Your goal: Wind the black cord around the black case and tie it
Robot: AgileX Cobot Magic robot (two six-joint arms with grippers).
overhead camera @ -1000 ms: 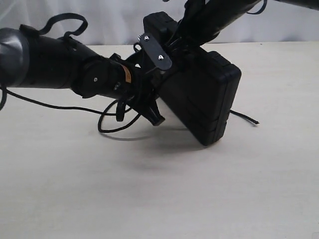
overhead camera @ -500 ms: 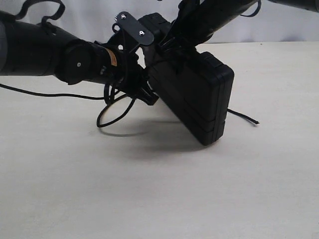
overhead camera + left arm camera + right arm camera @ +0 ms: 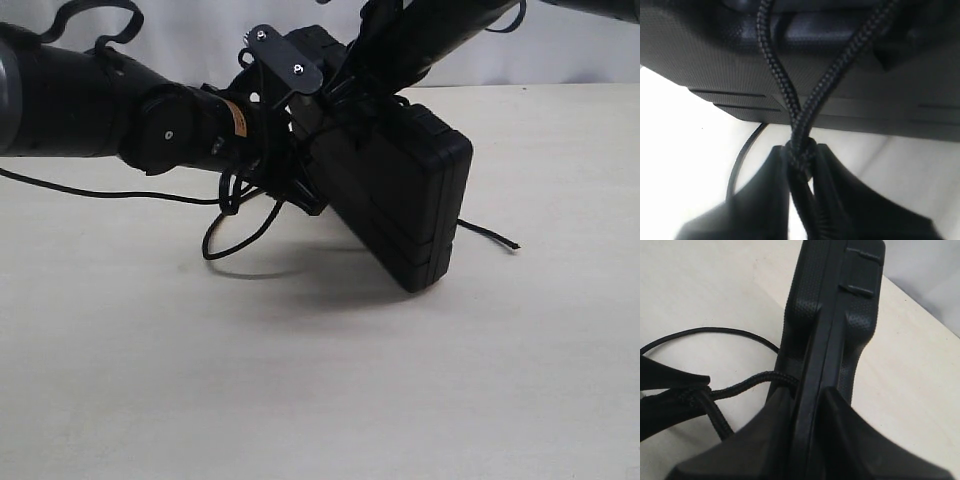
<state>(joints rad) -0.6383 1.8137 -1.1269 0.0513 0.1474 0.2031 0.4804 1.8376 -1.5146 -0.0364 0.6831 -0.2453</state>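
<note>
1. Black cord (image 3: 805, 115) is pinched in the left gripper (image 3: 801, 159), whose jaws are pressed together on it just beside the black case (image 3: 400, 200).
2. From that pinch two strands run up against the case; a slack loop hangs below toward the table (image 3: 320, 380), and one end trails out from behind the case on the right.
3. Right gripper (image 3: 807, 397) clamps the case's handle from above; the case stands tilted on a lower corner on the table.
</note>
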